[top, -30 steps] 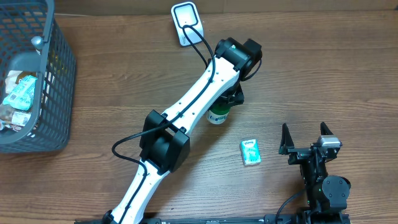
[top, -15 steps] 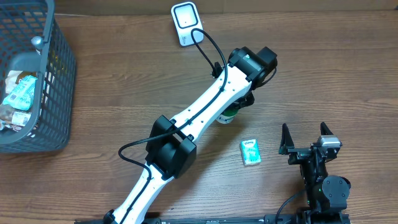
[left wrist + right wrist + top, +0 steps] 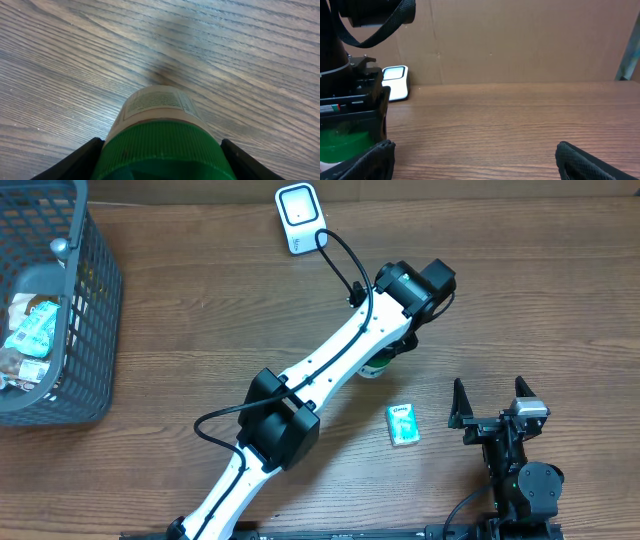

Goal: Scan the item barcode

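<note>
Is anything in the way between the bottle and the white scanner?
Nothing visible is. The left hand grips the bottle, and only bare table lies between it and the scanner. The small box sits on the other side, out of the way.

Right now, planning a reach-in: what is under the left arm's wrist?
A green-capped bottle, gripped at its cap by the left gripper. Overhead, the arm covers most of it, and no barcode shows.
</note>
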Action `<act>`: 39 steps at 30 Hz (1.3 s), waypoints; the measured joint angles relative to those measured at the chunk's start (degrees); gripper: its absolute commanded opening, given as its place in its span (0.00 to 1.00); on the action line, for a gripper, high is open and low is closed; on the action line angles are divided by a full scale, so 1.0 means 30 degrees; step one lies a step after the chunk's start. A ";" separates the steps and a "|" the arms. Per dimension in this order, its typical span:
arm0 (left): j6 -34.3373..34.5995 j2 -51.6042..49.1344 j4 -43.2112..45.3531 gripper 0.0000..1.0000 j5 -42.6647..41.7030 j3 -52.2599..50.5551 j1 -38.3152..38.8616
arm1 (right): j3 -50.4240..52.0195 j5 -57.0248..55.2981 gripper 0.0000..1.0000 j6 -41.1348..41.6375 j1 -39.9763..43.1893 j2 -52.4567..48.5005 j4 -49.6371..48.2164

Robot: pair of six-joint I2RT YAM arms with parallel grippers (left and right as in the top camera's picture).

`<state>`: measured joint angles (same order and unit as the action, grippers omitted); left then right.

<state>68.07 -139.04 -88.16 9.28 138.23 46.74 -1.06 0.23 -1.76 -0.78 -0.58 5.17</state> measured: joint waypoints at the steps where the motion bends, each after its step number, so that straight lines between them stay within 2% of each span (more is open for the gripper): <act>1: 0.0182 0.0000 0.0036 0.60 0.0000 0.0000 0.0036 | 0.0000 0.0000 1.00 0.0022 0.0000 0.0000 0.0000; 15: 0.1479 0.0000 0.2863 0.59 -0.1246 0.0000 0.0255 | 0.0000 0.0000 1.00 0.0015 0.0000 0.0000 0.0000; 33: 0.1486 -0.0838 0.2237 0.61 -0.0852 0.0000 0.0430 | 0.0000 0.0000 1.00 0.0007 -0.0007 0.0000 -0.0007; 35: 0.1450 -0.1217 0.2164 0.64 -0.0860 0.0000 0.0430 | 0.0000 -0.0007 1.00 0.0015 -0.0007 0.0000 -0.0007; 36: 0.1377 -0.1384 0.2186 0.70 -0.0860 -0.0022 0.0430 | 0.0000 0.0000 1.00 0.0007 0.0000 0.0000 -0.0015; 38: 0.1078 -0.1566 0.2186 0.97 -0.0860 -0.0102 0.0430 | 0.0000 0.0000 1.00 0.0007 -0.0007 0.0000 -0.0007; 39: 0.0874 -0.1596 0.2193 1.00 -0.0852 -0.0109 0.0430 | 0.0000 0.0000 1.00 0.0015 0.0000 0.0000 0.0000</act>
<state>70.70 -143.83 -81.58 6.72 137.91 48.03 -1.06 0.23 -1.72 -0.78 -0.58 5.17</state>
